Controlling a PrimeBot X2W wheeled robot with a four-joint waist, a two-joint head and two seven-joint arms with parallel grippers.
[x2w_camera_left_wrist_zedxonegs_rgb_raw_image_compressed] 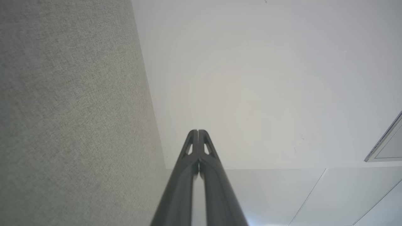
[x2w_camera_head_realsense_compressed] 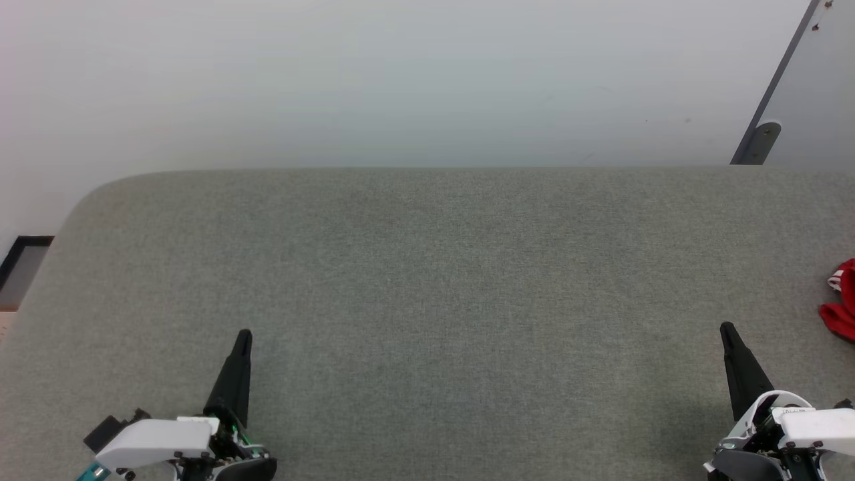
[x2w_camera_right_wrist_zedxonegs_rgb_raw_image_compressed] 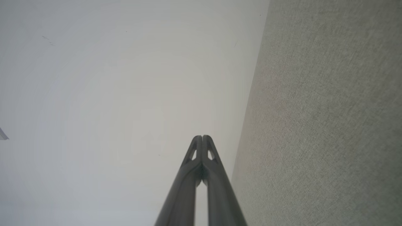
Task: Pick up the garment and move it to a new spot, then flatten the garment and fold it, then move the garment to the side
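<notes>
Grey-green woven cloth covers the counter (x2w_camera_head_realsense_compressed: 427,267), which takes up the lower two thirds of the head view and has a rounded corner at its upper left. Beyond its far edge, across the top of the frame, is a plain pale surface (x2w_camera_head_realsense_compressed: 401,80). A grey panel (x2w_camera_head_realsense_compressed: 818,80) with a dark edge strip slants into the upper right corner.

The garment (x2w_camera_head_realsense_compressed: 844,302) lies on the counter at the far right edge of the head view, about mid-height, and the frame cuts it off. What shows is bunched red cloth with a small piece of red-and-white trim at its upper left.

The left jaws rise from the lower left of the head view, above a white wrist housing (x2w_camera_head_realsense_compressed: 157,442). Their dark fingers (x2w_camera_head_realsense_compressed: 232,384) read as a single taper pointing up the frame. In the left wrist view those fingers (x2w_camera_left_wrist_zedxonegs_rgb_raw_image_compressed: 180,188) are pressed together at the tips with nothing between them. The counter cloth fills the left part of that frame.

The right jaws rise from the lower right of the head view, and their fingers (x2w_camera_head_realsense_compressed: 745,374) also form one dark taper. In the right wrist view the fingers (x2w_camera_right_wrist_zedxonegs_rgb_raw_image_compressed: 216,188) meet at the tips and grip nothing, with counter cloth along the right of the frame. The garment sits up and to the right of this tip, apart from it, and well apart from the left jaws.
</notes>
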